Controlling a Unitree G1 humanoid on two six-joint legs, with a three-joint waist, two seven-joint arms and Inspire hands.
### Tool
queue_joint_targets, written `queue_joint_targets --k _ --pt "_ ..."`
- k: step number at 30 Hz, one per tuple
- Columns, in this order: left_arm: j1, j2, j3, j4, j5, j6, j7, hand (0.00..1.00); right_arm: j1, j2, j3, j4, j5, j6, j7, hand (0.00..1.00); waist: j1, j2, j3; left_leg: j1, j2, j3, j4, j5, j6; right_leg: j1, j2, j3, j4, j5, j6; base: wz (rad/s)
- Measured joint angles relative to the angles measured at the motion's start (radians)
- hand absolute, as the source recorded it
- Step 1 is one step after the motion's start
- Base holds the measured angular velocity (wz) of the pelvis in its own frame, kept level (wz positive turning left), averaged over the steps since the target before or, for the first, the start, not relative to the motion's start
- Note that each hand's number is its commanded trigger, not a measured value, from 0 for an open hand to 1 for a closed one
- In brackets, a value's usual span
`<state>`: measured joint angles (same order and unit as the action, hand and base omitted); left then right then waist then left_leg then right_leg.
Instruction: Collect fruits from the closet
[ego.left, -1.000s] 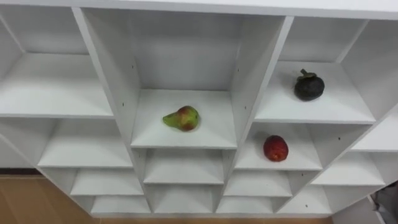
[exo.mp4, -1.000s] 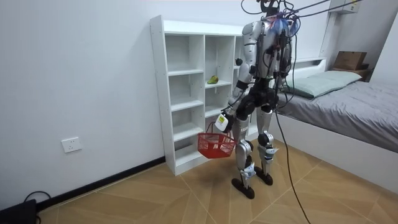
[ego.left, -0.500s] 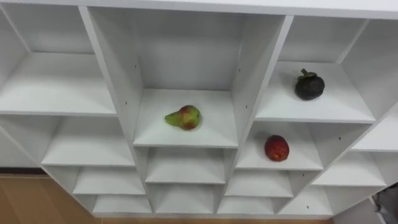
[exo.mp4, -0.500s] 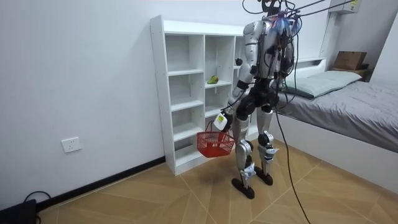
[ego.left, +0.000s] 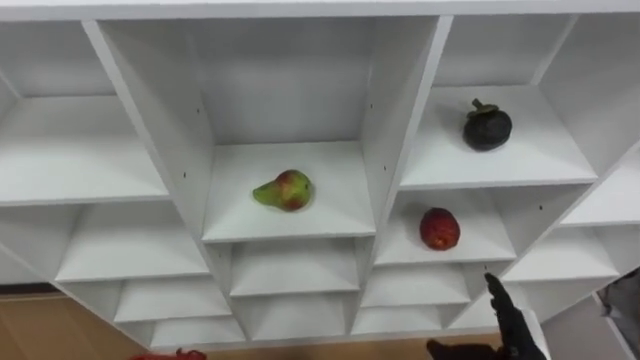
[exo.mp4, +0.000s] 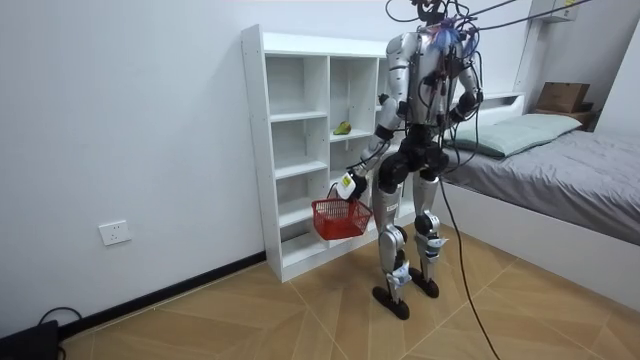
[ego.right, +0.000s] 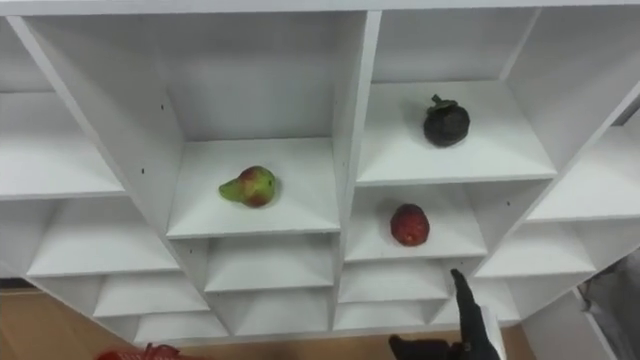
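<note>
Three fruits sit in the closet (ego.left: 390, 120), and I cannot see whether anything is in the basket, so I judge the step in hand to be a reach for the nearest fruit.

Far to the left of my working hand, the left hand (exo.mp4: 348, 185) has its fingers hooked round the handle of the red basket (exo.mp4: 340, 217). The basket hangs in front of the lower shelves, and its rim peeks in at the bottom left of the eye views. I'd keep it level and clear of the shelf edges, yet close enough for a short drop.

Up and to the left of the right hand, the pear (ego.left: 283, 190) lies on its side in the middle compartment, narrow end to the left. Almost straight above the right hand, a shade left, the red fruit (ego.left: 439, 228) rests in the lower right compartment. One shelf higher, the dark fruit (ego.left: 487, 127) stands with its stalk cap on top.

The right hand (ego.left: 505, 325) shows at the bottom right, fingers straight and thumb spread wide, holding nothing. It is below and in front of the red fruit's shelf.

I'd take the red fruit first. I'd raise the hand past the shelf lip before pushing in, and keep the wide spread until the palm is behind or over the fruit. Then I'd close slowly so a round fruit doesn't roll toward the back wall. I'd also watch the divider on the left and the shelf above for knuckle contact.
</note>
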<state>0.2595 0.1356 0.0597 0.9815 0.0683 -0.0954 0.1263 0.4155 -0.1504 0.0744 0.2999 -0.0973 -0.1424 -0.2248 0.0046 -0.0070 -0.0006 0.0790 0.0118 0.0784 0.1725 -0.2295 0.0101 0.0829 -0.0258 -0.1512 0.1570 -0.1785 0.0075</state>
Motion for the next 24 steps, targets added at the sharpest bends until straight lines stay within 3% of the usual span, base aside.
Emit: queue_joint_targets --k 8,10,14,20,24 --pt "-0.007 0.001 -0.005 0.036 -0.038 -0.02 -0.007 1.0 -0.013 -0.008 -0.02 -0.272 -0.066 -0.022 -0.081 0.0 -0.008 -0.002 -0.0032 0.007 0.0 0.009 -0.003 0.001 0.001 -0.001 0.001 0.012 0.0 0.0 0.0 -0.02" --pt "-0.005 0.001 -0.005 0.037 -0.038 -0.021 -0.009 1.0 -0.013 -0.006 -0.022 -0.319 -0.077 -0.011 -0.091 0.0 -0.008 -0.003 -0.003 0.007 0.001 0.013 -0.003 0.001 0.001 -0.003 0.002 0.015 0.0 0.0 0.0 -0.07" --pt "-0.004 0.001 -0.005 0.053 -0.037 -0.021 -0.009 1.0 -0.008 -0.005 -0.023 -0.344 -0.105 -0.007 -0.105 0.0 0.0 0.002 0.0015 0.003 0.004 0.029 -0.004 0.001 0.001 -0.02 0.004 0.03 0.014 0.0 0.0 -0.12" --pt "-0.008 0.0 -0.005 0.094 -0.04 -0.021 -0.015 1.0 -0.008 -0.007 -0.023 -0.386 -0.105 -0.007 -0.126 0.0 0.0 0.004 0.0011 0.001 0.01 0.044 -0.007 0.001 0.0 -0.032 0.01 0.044 0.018 0.002 -0.003 -0.08" --pt "-0.017 0.001 -0.006 0.121 -0.04 -0.02 -0.023 1.0 -0.019 -0.015 -0.02 -0.473 -0.105 -0.035 -0.162 0.0 0.0 0.001 -0.0007 0.002 0.01 0.045 -0.008 0.001 0.0 -0.031 0.01 0.044 0.017 0.002 -0.003 0.0"
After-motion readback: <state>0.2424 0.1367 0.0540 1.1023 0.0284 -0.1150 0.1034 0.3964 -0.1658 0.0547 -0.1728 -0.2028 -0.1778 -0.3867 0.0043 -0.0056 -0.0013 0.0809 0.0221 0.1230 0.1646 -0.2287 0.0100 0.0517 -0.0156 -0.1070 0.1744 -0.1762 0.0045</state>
